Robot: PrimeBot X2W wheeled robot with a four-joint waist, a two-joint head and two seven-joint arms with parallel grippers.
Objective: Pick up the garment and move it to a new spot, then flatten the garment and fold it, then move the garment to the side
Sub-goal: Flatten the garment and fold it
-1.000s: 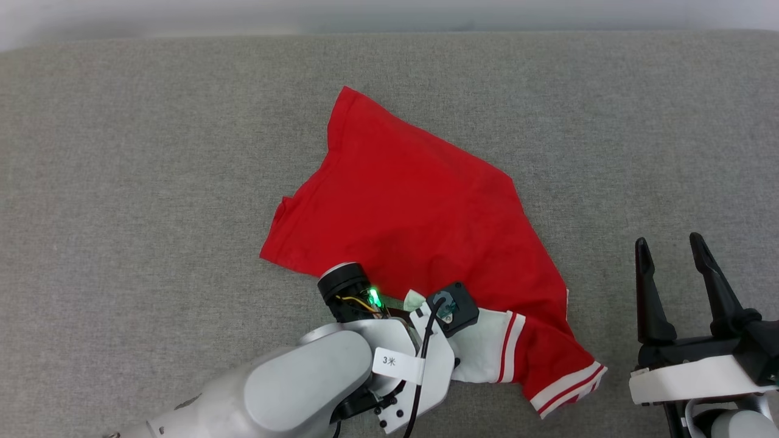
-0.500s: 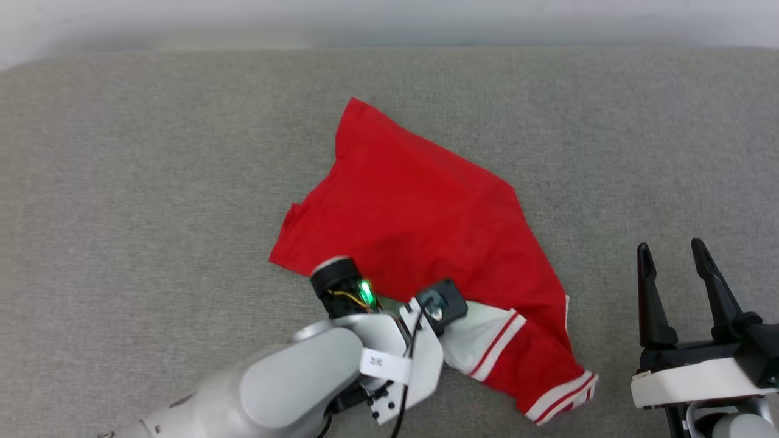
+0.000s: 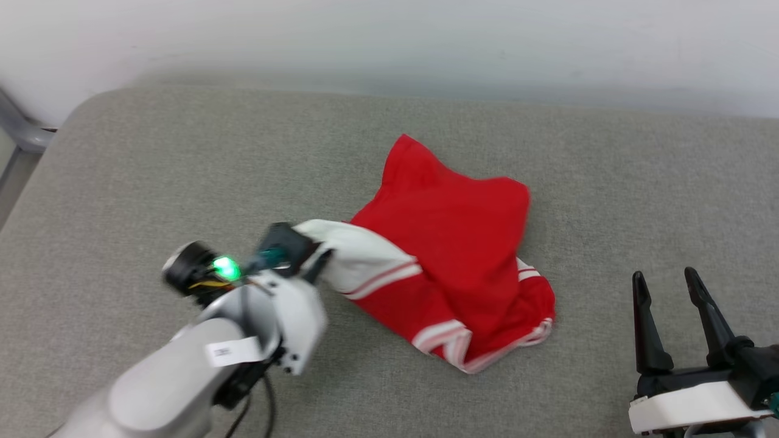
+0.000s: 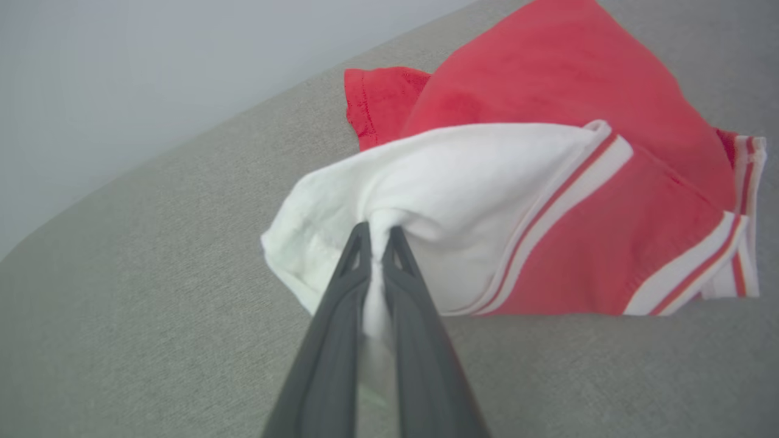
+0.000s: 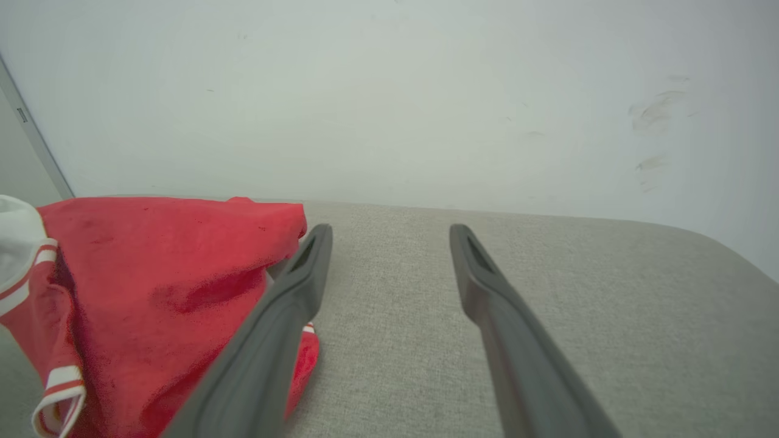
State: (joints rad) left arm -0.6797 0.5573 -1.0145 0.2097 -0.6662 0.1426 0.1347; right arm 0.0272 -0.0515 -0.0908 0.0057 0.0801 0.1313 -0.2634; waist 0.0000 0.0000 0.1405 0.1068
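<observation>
The garment (image 3: 462,243) is a red shirt with white, striped-trim sleeves, lying bunched on the grey padded surface (image 3: 548,140). My left gripper (image 3: 313,243) is shut on a white sleeve (image 3: 359,258) and holds it raised off the surface at the garment's left side. In the left wrist view the gripper (image 4: 377,234) pinches a fold of white cloth, with the garment (image 4: 548,91) draped beyond it. My right gripper (image 3: 664,277) stands open at the lower right, apart from the cloth. Its fingers (image 5: 292,292) have the garment (image 5: 152,274) just to their left.
A pale wall (image 3: 389,42) runs behind the padded surface. A grey metal bar (image 3: 18,131) stands past the surface's rounded far left corner. Bare grey padding stretches to the left and right of the garment.
My left gripper shut on the white sleeve and pulled it up and leftward, bunching the garment. The head camera has tilted up. The right gripper stayed open in place.
</observation>
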